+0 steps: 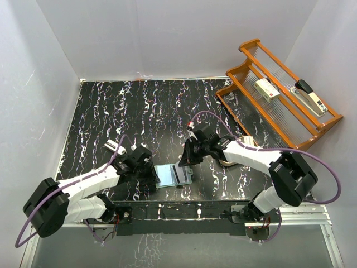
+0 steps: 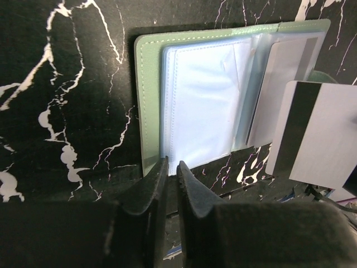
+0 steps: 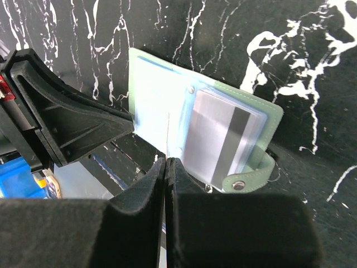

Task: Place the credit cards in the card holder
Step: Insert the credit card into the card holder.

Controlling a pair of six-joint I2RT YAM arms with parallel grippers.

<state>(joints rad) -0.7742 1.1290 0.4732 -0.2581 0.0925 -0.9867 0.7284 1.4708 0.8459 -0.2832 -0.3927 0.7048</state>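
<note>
Here, black white-veined tabletop, white walls, left claw slightly open at card holder, right claw gripping credit card.

A robot lab test cell: plain white panel walls box in a black, white-veined marble-look counter; white-and-black left arm and right arm stand on an aluminium rail.

White arms, black joints, purple cables, black jaws, perhaps red tag
</note>
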